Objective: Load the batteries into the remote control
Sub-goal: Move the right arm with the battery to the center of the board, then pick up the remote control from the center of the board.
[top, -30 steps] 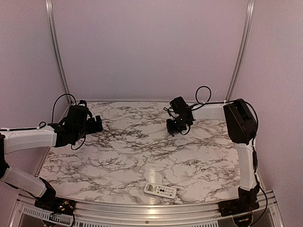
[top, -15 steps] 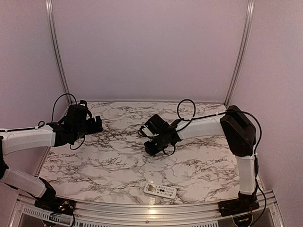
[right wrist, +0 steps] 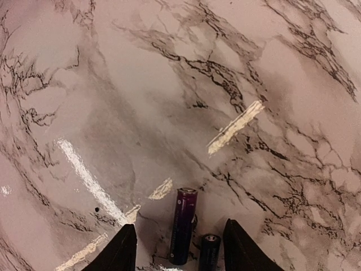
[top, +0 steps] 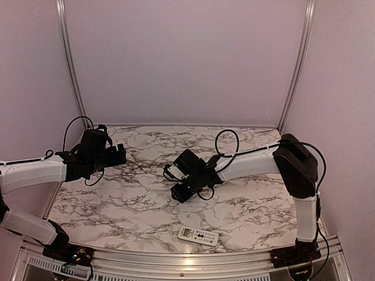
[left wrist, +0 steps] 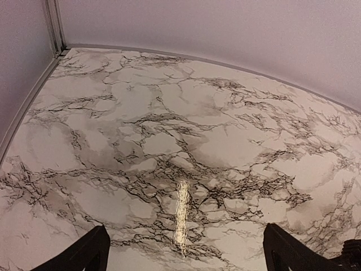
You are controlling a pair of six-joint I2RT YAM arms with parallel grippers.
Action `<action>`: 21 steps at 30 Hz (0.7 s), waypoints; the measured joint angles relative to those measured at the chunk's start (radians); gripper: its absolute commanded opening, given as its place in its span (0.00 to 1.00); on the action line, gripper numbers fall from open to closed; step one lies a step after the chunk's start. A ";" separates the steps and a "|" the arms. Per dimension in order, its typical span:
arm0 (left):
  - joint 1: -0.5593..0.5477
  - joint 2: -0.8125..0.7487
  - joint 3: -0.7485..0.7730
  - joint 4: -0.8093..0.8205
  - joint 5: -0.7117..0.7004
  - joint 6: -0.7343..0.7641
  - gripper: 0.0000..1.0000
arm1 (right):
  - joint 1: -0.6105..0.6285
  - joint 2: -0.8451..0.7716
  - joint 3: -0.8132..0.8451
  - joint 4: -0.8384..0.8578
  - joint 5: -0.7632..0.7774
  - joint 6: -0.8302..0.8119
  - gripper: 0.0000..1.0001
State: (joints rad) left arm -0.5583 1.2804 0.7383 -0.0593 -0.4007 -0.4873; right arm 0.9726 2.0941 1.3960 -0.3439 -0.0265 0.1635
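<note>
The right arm has swung in from the back corner to mid-worktop (top: 117, 199), and the right tool (top: 180, 192) has loosened, its black fingers now parted with gaps either side of two cylinders lying on the glossy, grey-veined marble: a metallic purple battery (right wrist: 184, 226) and a black battery (right wrist: 209, 251) just beside it. The left tool (left wrist: 185, 237) hangs wide apart. The remote control (top: 198, 236), a slim white rectangle, lies flat at the near edge, buttons up, print too small to read.

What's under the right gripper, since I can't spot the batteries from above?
A purple battery and a dark battery sit on the marble table between the right gripper's open fingers. From above, the gripper covers them.
</note>
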 measured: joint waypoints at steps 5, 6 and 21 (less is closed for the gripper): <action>0.000 0.000 0.002 -0.001 0.000 0.000 0.99 | -0.002 0.000 0.000 0.001 -0.002 -0.006 0.52; 0.000 0.000 0.002 -0.001 0.000 0.000 0.99 | -0.002 -0.001 0.000 0.000 -0.002 -0.007 0.52; 0.000 -0.040 0.007 0.003 0.032 0.017 0.99 | -0.053 -0.063 -0.025 -0.100 -0.039 -0.017 0.79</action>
State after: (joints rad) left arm -0.5583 1.2404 0.7452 -0.0563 -0.3691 -0.4702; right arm 0.9192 2.0312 1.3712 -0.4435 -0.0658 0.1463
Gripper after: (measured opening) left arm 0.989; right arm 0.749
